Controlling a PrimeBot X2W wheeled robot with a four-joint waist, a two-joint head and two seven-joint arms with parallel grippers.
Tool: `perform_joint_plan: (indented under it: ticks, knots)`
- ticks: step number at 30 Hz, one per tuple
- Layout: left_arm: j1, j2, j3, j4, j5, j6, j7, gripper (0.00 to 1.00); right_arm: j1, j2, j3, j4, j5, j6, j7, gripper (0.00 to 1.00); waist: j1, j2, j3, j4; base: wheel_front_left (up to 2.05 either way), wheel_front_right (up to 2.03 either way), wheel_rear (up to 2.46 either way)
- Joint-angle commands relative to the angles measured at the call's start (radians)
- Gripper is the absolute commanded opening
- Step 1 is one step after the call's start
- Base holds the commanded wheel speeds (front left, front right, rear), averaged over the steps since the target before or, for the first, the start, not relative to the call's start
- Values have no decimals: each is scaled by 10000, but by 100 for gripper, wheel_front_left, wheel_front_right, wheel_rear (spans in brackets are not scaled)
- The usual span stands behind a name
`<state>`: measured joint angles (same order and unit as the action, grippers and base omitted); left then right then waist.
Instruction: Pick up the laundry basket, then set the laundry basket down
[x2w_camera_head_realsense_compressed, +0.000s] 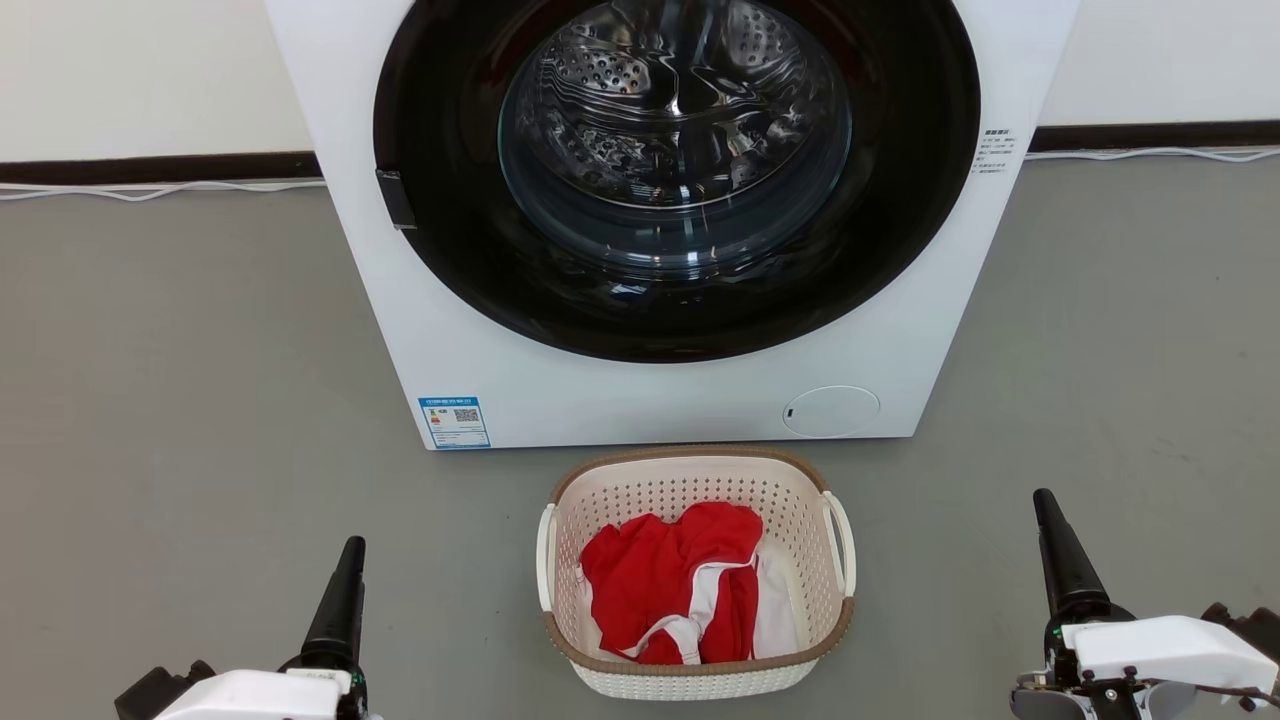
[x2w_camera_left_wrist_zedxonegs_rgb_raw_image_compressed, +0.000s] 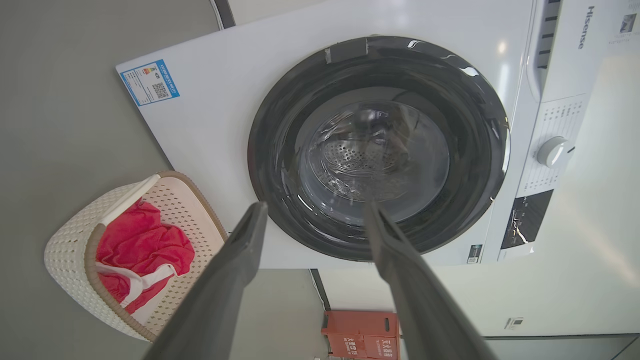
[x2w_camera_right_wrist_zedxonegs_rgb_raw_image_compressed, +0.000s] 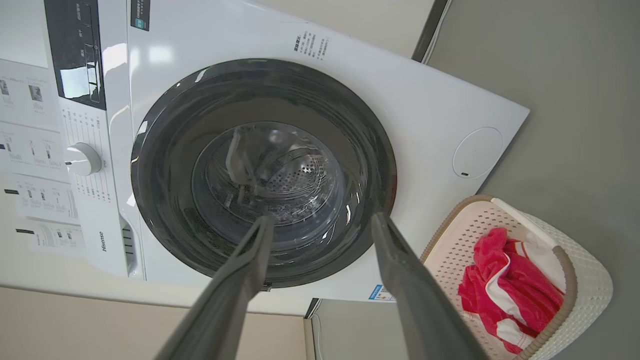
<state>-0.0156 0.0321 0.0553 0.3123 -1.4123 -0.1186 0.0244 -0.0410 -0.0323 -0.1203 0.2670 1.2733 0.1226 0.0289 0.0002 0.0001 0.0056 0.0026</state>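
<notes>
Item: the laundry basket (x2w_camera_head_realsense_compressed: 690, 488) — upright on the grey floor (x2w_camera_head_realsense_compressed: 200, 400), just in front of the washer (x2w_camera_head_realsense_compressed: 640, 400), with red and white clothing (x2w_camera_head_realsense_compressed: 670, 580) heaped inside. Task status: nothing done; by the look of it, both the lift and the set-down are still to come. Left gripper (x2w_camera_head_realsense_compressed: 348, 560): fingers spread, holding nothing, raised at the basket's left and well apart from it. Right gripper (x2w_camera_head_realsense_compressed: 1048, 515): likewise parted and empty, well clear on the basket's right. Both point toward the washer, the basket between them — neither touches it.
</notes>
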Motion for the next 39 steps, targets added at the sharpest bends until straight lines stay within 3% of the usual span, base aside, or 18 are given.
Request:
perform_joint_plan:
  ticks: [1, 22, 39]
  knots:
    - [-231, 84, 22, -309, 333, 39, -114, 100, -121, -101, 79, -385, -463, 23, -158, 100, -1, -1, 1, 6, 0, 0, 0]
    - [-78, 106, -174, -656, 3618, 139, -729, 100, -49, -137, 234, -445, -4256, 36, -773, 100, -1, -1, 18, -1, 0, 0, 0]
    - [0, 123, -195, -654, 6339, 158, -1226, 100, -76, -227, 224, 38, -6632, 46, -1271, 100, -1, -1, 38, -18, 0, 0, 0]
